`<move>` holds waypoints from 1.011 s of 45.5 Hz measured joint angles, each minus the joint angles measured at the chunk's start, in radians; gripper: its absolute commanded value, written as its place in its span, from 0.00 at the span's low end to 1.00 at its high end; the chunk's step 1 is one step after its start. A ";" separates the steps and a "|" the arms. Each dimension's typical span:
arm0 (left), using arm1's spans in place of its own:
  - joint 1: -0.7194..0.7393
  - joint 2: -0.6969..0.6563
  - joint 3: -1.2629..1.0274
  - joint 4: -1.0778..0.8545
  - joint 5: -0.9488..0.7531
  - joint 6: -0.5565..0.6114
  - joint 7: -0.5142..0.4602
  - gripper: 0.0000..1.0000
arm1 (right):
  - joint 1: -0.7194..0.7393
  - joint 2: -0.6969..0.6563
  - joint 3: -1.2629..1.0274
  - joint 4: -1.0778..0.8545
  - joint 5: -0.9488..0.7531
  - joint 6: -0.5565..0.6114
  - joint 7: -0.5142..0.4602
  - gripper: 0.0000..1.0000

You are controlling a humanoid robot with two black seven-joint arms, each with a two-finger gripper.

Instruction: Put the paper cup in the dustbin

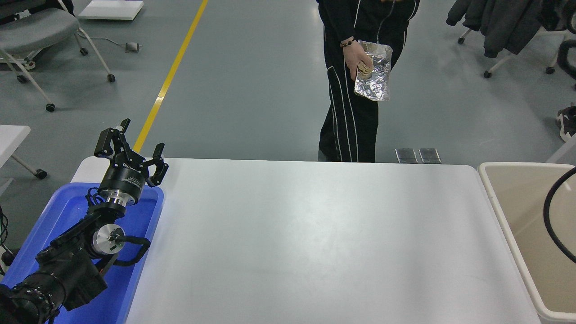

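Observation:
The paper cup is out of view. The beige dustbin point(499, 211) stands at the table's right end, its inside bare where it shows. My left gripper point(130, 146) is parked at the lower left above the blue tray, open and empty. My right gripper is out of view; black parts of the right arm show at the top right corner, and a black cable loop point(551, 225) curves over the dustbin at the right edge.
A bright blue tray point(144, 220) sits at the table's left end under my left arm. A person point(355, 81) in black stands beyond the far edge, holding a crinkled silver foil bag point(373, 72). Chairs stand on the floor at both far corners.

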 measured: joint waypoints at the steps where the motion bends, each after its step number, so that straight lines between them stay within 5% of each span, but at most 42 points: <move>1: 0.000 0.000 0.000 0.000 0.000 0.000 0.000 1.00 | -0.014 -0.004 0.011 0.016 0.005 0.004 0.021 0.99; 21: 0.000 0.000 0.000 0.000 0.000 0.000 0.000 1.00 | -0.314 0.013 0.173 0.205 0.028 0.022 0.305 0.99; 46: 0.000 0.000 0.000 0.000 0.000 0.000 0.000 1.00 | -0.573 0.017 0.283 0.380 0.025 0.031 0.370 0.99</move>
